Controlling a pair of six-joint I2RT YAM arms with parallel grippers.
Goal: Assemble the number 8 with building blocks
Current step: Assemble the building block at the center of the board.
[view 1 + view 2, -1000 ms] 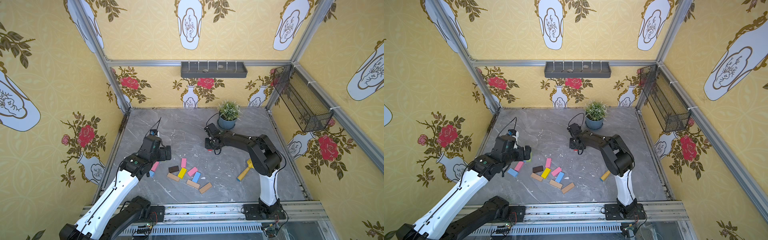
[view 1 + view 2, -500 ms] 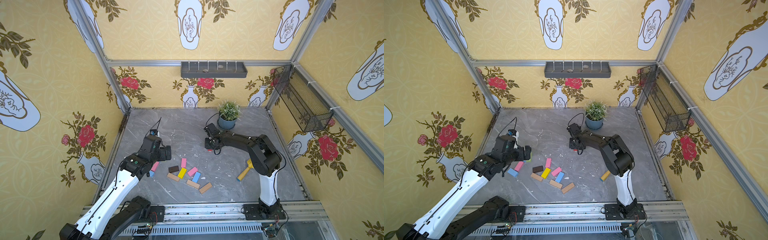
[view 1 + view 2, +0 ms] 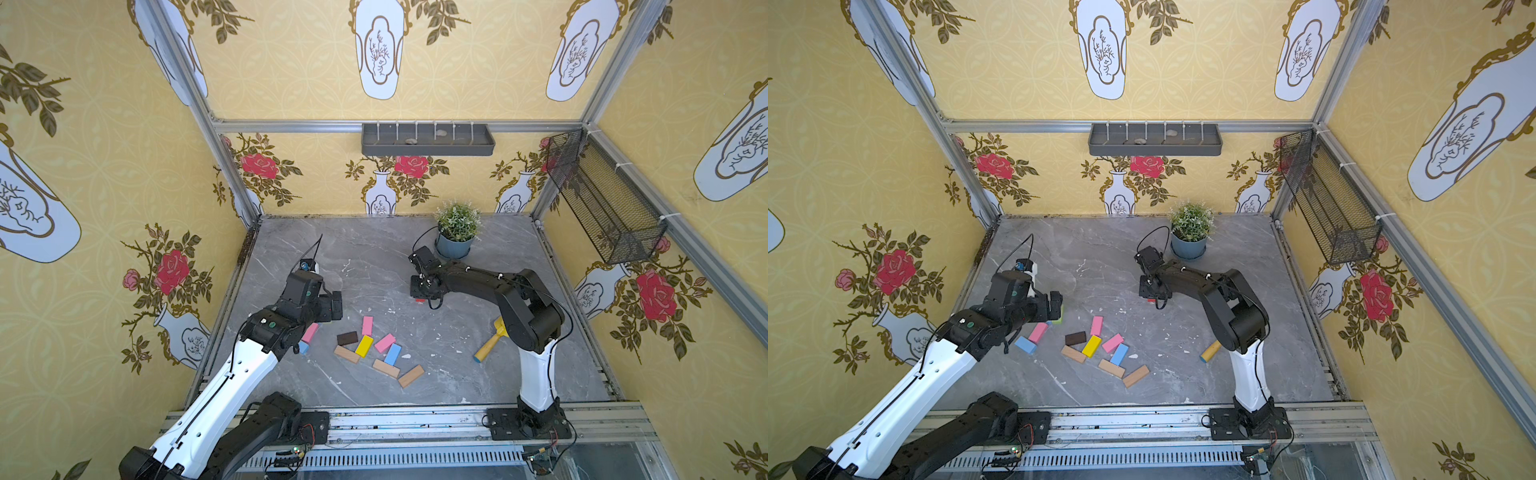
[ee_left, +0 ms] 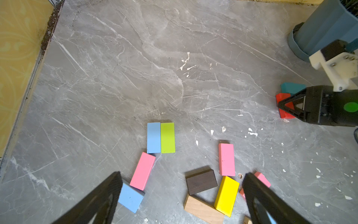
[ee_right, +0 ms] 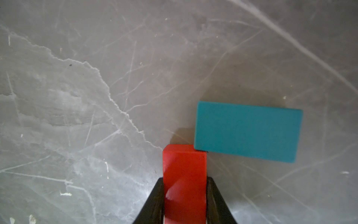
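Jaws of my right tool (image 5: 184, 181) pinch a red block (image 5: 184, 164), its far end touching a teal block (image 5: 248, 131) lying flat on the grey table (image 5: 77, 97). My left tool (image 4: 182, 175) hangs wide open over the scattered building blocks (image 4: 226, 159).

The building blocks (image 3: 364, 345) lie on the table (image 3: 374, 257), potted plant (image 3: 457, 224) behind them.
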